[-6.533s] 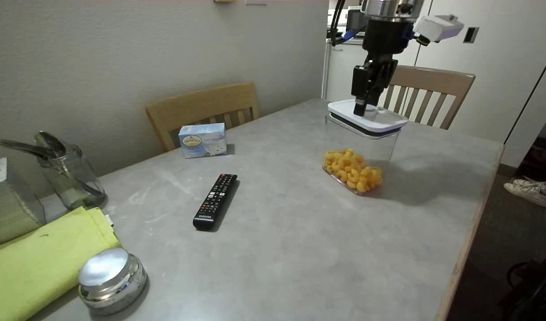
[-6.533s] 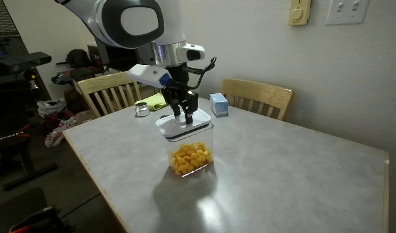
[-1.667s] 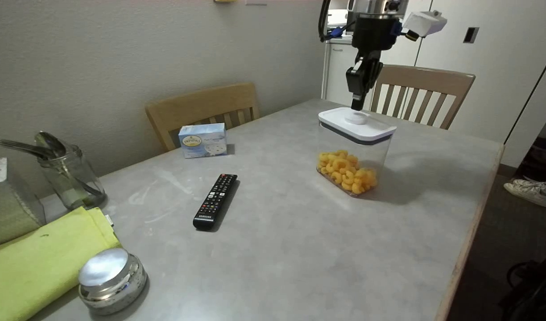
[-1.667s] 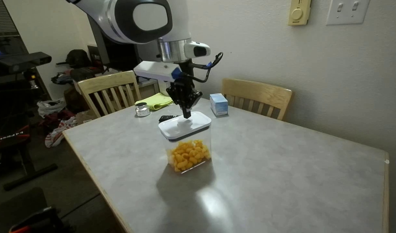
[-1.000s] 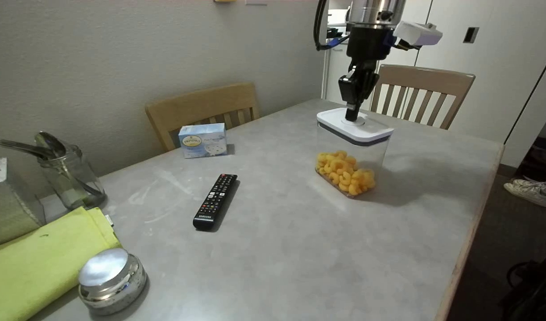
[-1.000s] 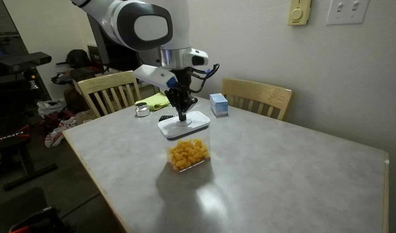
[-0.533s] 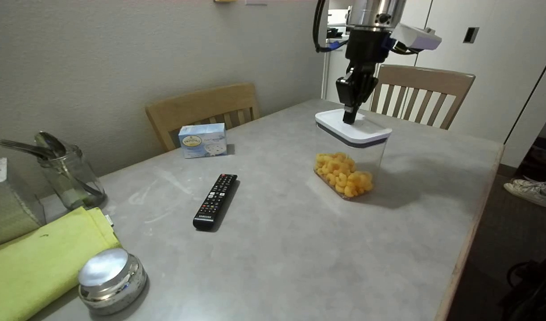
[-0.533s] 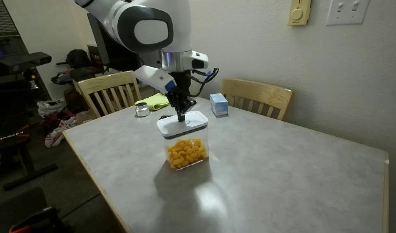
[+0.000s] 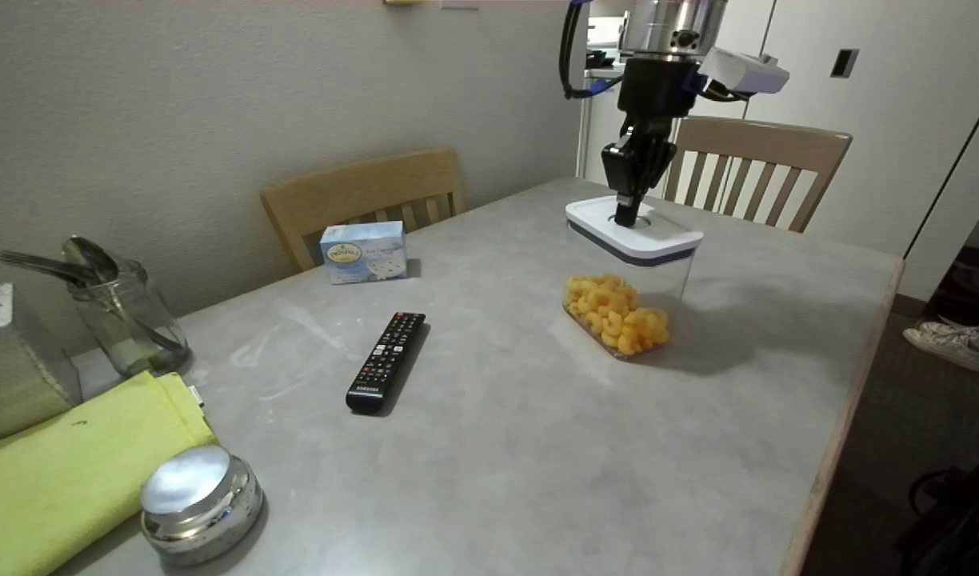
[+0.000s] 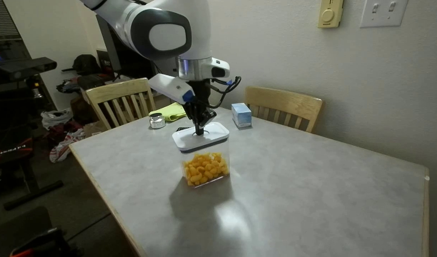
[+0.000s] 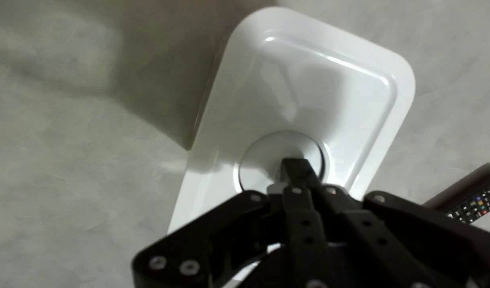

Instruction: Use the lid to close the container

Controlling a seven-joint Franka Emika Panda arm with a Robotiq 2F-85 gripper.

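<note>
With its fingers clenched together, the gripper [image 9: 626, 218] is touching the round disc [image 11: 263, 160] at the middle of the white lid [image 9: 669, 237]. The lid is sitting level atop the clear container [image 9: 657, 282], which is standing upright on the worktop [image 9: 489, 472] with yellow food pieces [image 9: 613, 312] showing through its walls, while a black remote [image 9: 387, 362] is lying well apart.

Tabletop [image 10: 311, 185]: lit from the far side in an exterior view, marked with white glare and soft shadow
Lid [image 11: 301, 104]: streaked with highlights, part shaded
Gripper [image 11: 295, 168]: slightly blurred up close
Floor [image 10: 79, 203]: dim, near-black in places
</note>
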